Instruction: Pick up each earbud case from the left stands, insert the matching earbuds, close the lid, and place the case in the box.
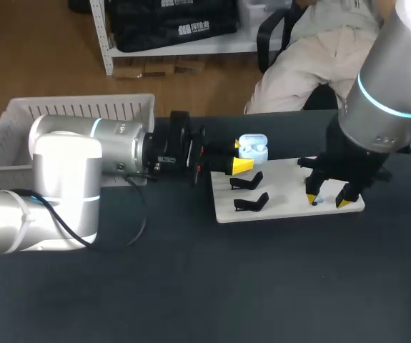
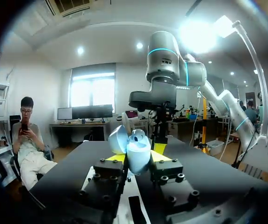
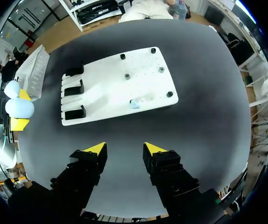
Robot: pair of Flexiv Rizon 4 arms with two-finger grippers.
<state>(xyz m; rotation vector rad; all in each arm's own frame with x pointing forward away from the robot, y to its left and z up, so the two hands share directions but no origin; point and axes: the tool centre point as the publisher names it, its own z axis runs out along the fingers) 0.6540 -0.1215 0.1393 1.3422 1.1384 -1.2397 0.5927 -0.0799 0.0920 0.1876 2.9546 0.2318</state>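
1. Between the fingers of the left gripper (image 1: 242, 156), only one yellow tip shows plainly from above. The other is hidden behind the earbud case (image 1: 252, 148).
2. Whether any earbuds sit in the case is hard to make out. A small pale earbud (image 3: 134, 103) lies on the white board (image 3: 138, 91). In the head view it is half covered by the right gripper (image 1: 330, 198).
3. The left arm's bulk cuts off part of the white basket (image 1: 19, 118) at the table's far left.
4. The table (image 1: 191, 286) is dark and matte. The board lies on its right half, with three black stands (image 3: 73, 88) in a row along its left edge and small pegs on the rest.
5. The left gripper clamps the case from both sides – each yellow fingertip (image 2: 113, 158) presses a flank – and holds it in the air above the board's far left corner, clear of the stands.
6. The case's lid (image 2: 117, 139) is swung open and tilts off to one side of the rounded body. The case is too round for its long axis to be judged.
7. The right gripper hangs above the board's right part, its fingers spread with nothing between them.
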